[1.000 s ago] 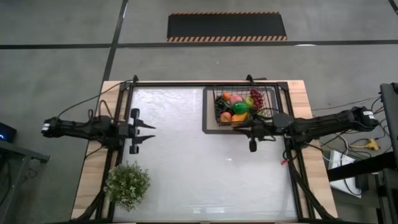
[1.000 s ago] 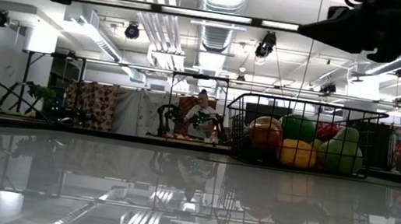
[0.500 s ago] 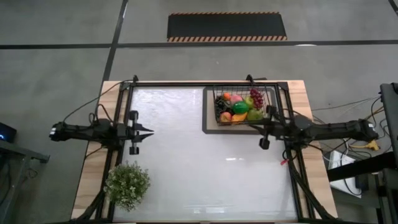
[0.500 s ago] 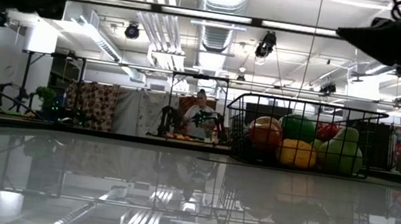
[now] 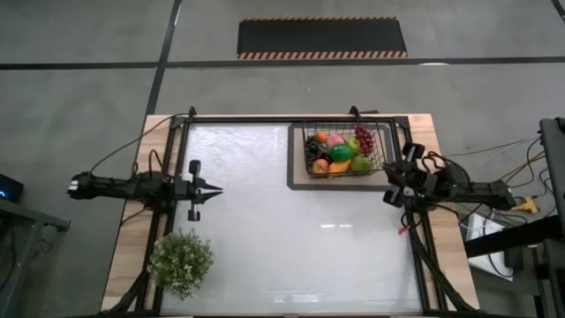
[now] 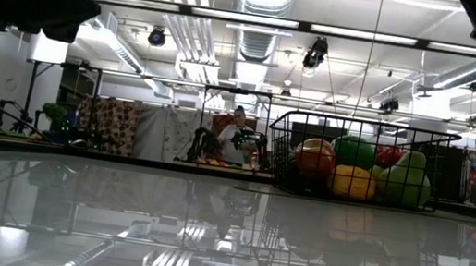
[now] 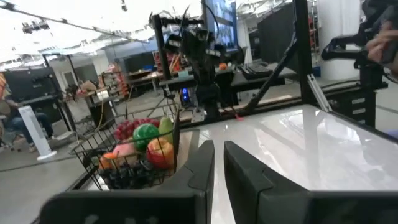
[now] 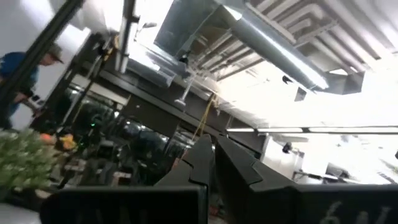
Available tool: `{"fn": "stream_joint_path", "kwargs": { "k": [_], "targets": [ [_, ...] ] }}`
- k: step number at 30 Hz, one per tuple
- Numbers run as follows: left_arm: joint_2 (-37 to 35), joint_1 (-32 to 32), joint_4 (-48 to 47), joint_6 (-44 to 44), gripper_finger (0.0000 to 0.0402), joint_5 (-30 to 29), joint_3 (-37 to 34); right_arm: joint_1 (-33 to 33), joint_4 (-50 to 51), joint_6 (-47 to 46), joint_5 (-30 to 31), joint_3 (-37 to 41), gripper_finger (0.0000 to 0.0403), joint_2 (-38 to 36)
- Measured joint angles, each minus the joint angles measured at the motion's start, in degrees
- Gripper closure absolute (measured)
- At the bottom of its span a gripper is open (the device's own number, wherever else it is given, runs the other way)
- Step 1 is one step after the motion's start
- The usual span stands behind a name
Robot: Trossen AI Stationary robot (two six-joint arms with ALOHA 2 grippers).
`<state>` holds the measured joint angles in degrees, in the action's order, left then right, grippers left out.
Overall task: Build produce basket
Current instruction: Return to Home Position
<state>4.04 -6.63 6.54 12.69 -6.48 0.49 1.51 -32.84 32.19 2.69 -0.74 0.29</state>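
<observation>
The black wire basket (image 5: 387, 141) stands at the table's far right on a brown board (image 5: 298, 181). The produce (image 5: 340, 152) lies heaped inside it, and the low view shows the same produce (image 6: 352, 168) behind the mesh of the basket (image 6: 364, 132). My left gripper (image 5: 219, 190) hovers at the table's left side, shut and empty, pointing level toward the basket (image 7: 134, 158); its wrist view shows the left gripper (image 7: 219, 149) from behind. My right gripper (image 5: 388, 174) is by the right edge, just near of the basket. It is shut, empty and tipped upward; in its wrist view the right gripper (image 8: 214, 149) points at the ceiling.
A bushy green potted plant (image 5: 181, 262) stands at the near left corner. Black frame rails (image 5: 415, 247) run along the table's left and right sides. The white tabletop (image 5: 291, 238) between the arms is bare. A person sits far off in the room (image 6: 237, 142).
My left gripper has shut on nothing and sunk a little. My right gripper has drawn back from in front of the basket toward the table's right edge and tipped its fingers upward, staying shut. The basket and produce have kept still.
</observation>
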Motion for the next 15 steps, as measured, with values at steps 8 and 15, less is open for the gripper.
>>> {"fn": "stream_joint_path", "kwargs": {
  "k": [8,15],
  "targets": [
    [2.68,0.0,0.26,-0.22,0.0384,0.02,-0.04,0.01,-0.02,-0.64,1.85,-0.64,0.039,2.88],
    [4.78,0.0,0.23,-0.24,0.0384,0.02,-0.11,0.02,0.03,-0.67,1.85,-0.68,0.039,4.4]
  ]
}}
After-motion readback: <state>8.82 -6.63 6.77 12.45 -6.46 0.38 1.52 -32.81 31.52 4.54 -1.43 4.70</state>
